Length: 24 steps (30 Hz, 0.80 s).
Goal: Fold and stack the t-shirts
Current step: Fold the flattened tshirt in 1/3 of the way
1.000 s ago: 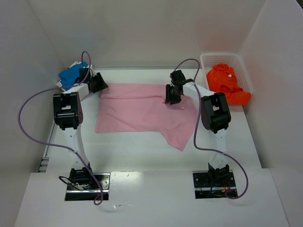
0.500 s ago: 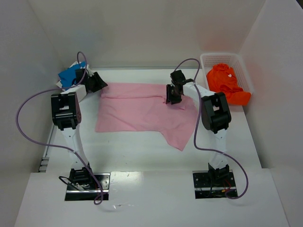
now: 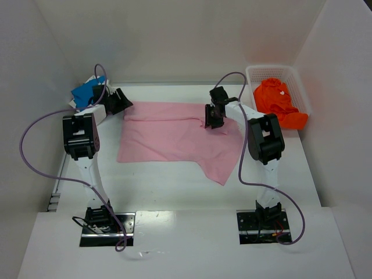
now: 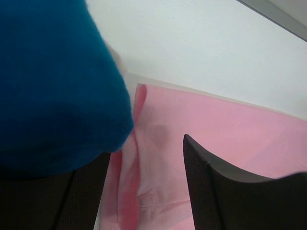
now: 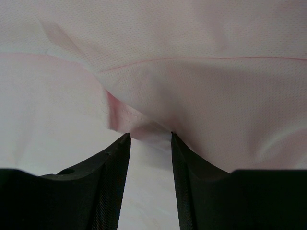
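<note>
The pink t-shirt (image 3: 168, 139) looks light and limp — the right gripper (image 5: 150, 134) straddles a hem fold far right, the left gripper (image 4: 146, 148) gapes open over the far-left corner — best held by both corners.

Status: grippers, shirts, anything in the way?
Left gripper open at far-left corner of pink t-shirt. Right gripper astride a fold, grip unclear. Blue t-shirt crowds left wrist view; orange t-shirt in basket.

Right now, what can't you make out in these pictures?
- Blue t-shirt: a blur in the left wrist view, too close to the lens.
- Right gripper: whether it pinches a fold of the pink t-shirt, right wrist view.
- Orange t-shirt: crumpled, lower part hidden by the basket, top view.
</note>
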{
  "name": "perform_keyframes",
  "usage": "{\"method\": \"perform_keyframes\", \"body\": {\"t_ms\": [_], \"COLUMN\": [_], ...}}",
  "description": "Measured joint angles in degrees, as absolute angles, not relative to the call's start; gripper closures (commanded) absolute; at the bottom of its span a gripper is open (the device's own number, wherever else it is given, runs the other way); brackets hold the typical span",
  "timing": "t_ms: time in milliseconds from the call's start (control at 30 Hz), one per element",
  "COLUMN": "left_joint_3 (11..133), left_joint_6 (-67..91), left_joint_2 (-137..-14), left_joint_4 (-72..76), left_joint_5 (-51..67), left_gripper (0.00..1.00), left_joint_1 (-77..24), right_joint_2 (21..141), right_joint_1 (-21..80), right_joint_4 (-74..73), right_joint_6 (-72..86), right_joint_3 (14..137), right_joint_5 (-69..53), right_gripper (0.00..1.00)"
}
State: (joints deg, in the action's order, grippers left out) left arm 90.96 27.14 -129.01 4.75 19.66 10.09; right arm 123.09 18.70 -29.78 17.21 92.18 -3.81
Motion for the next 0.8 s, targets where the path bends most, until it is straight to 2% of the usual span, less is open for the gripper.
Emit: {"method": "perform_keyframes", "body": {"t_ms": [333,433,800], "left_joint_3": [87.68,85.45,71.48], "left_joint_6": [22.39,20.43,17.93], "left_joint_2": [-122.67,-118.28,-100.25], "left_joint_4": [2.44,1.32,-3.90], "left_joint_5": [23.31,24.91,22.50], "left_gripper": [0.16,0.10,0.05], "left_joint_1": [9.61,9.04,8.05], "right_joint_2": [119.68,115.81,94.80], "right_joint_1": [18.70,18.39,8.91], "right_joint_4": [-31.27,-30.57,-26.09], "right_joint_6": [17.02,17.21,19.90], "right_joint_3": [91.85,90.17,73.45], "right_joint_5": [-3.64,-3.36,-1.72], "right_gripper": [0.49,0.44,0.18]}}
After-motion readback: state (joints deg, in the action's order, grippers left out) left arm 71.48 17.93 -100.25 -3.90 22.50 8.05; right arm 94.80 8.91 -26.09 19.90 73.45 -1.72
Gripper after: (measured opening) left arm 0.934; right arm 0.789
